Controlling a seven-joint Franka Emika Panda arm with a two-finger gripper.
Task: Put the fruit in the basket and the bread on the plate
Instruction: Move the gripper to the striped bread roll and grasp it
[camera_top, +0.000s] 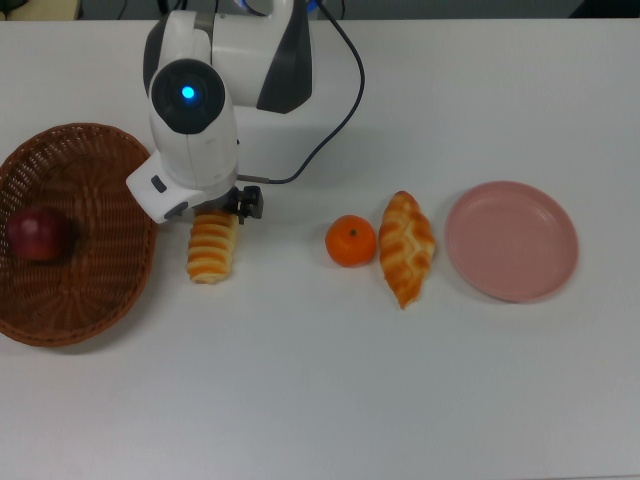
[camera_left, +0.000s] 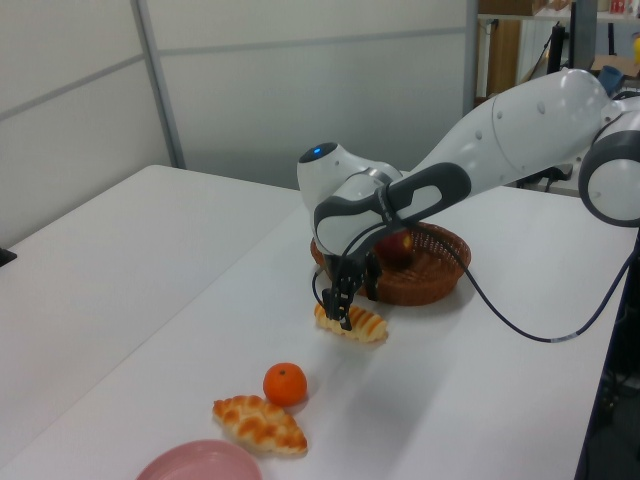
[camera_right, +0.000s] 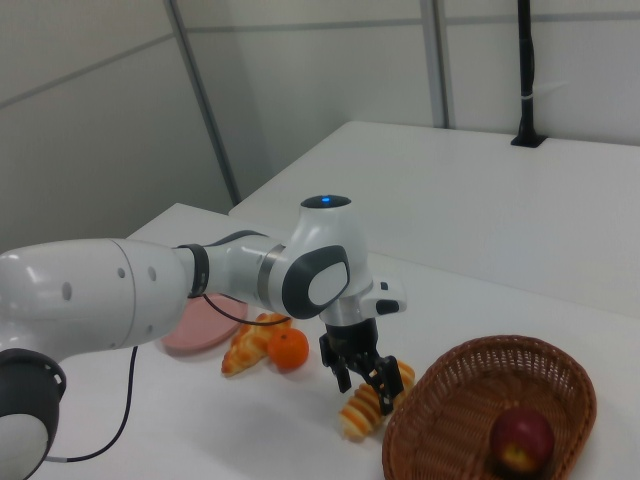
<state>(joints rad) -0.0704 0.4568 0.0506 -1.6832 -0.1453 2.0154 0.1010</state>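
Nothing readable anywhere here, no text, labels, brand marks or numbers on any surface in the top, left or right views.

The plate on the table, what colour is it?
Plain pink; the plate shows best in the top view.

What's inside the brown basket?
One red apple lies inside the basket, near the top view's left rim. No other item shows inside; the arm hides a bit of the basket's right edge there.
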